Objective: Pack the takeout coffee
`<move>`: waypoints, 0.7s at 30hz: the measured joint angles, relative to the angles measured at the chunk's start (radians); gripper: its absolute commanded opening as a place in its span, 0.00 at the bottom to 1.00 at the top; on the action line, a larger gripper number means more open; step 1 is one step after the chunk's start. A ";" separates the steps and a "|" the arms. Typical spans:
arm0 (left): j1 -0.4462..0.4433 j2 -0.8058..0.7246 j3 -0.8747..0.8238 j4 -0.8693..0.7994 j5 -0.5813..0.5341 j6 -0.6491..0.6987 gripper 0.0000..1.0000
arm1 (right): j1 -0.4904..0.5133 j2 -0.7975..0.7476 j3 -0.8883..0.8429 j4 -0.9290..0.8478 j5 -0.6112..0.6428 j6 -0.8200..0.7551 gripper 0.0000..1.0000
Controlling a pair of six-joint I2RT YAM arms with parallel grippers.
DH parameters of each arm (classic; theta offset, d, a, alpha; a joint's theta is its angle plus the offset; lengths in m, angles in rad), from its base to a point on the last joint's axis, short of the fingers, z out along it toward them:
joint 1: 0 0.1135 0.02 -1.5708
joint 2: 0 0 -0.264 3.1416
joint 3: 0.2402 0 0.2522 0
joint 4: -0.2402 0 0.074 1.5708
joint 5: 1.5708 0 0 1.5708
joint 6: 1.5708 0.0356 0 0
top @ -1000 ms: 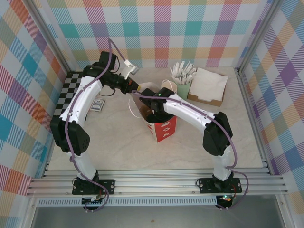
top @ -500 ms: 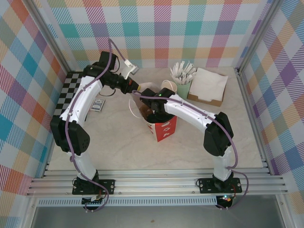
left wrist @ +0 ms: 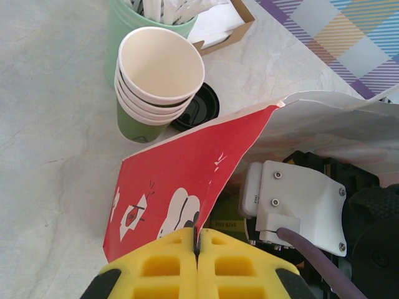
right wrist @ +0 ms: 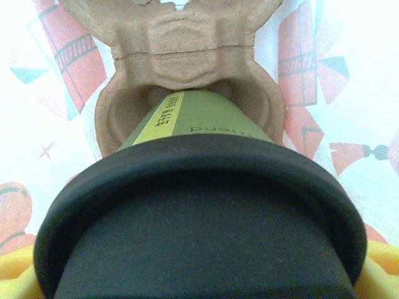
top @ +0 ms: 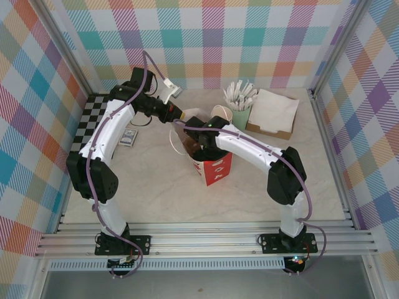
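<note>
While your left end effector (left wrist: 197, 250) stays clamped on the rim of the paper bag (left wrist: 181, 187), your right end effector (right wrist: 199, 271) barely shifts, still gripping the takeout coffee (right wrist: 199, 205) inside that bag; release seems next.

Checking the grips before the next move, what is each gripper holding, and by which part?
The left gripper pinches the top edge of the paper bag. The right gripper holds the coffee cup by the sides of its lid, inside the bag.
</note>
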 measured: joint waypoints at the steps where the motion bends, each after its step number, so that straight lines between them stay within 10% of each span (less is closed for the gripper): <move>1: 0.000 0.000 0.000 0.000 0.000 0.000 0.00 | 0.000 0.000 0.000 0.000 0.000 0.000 0.55; 21: 0.000 0.002 0.002 -0.001 0.016 -0.003 0.00 | -0.001 0.000 -0.019 0.010 0.000 0.004 0.56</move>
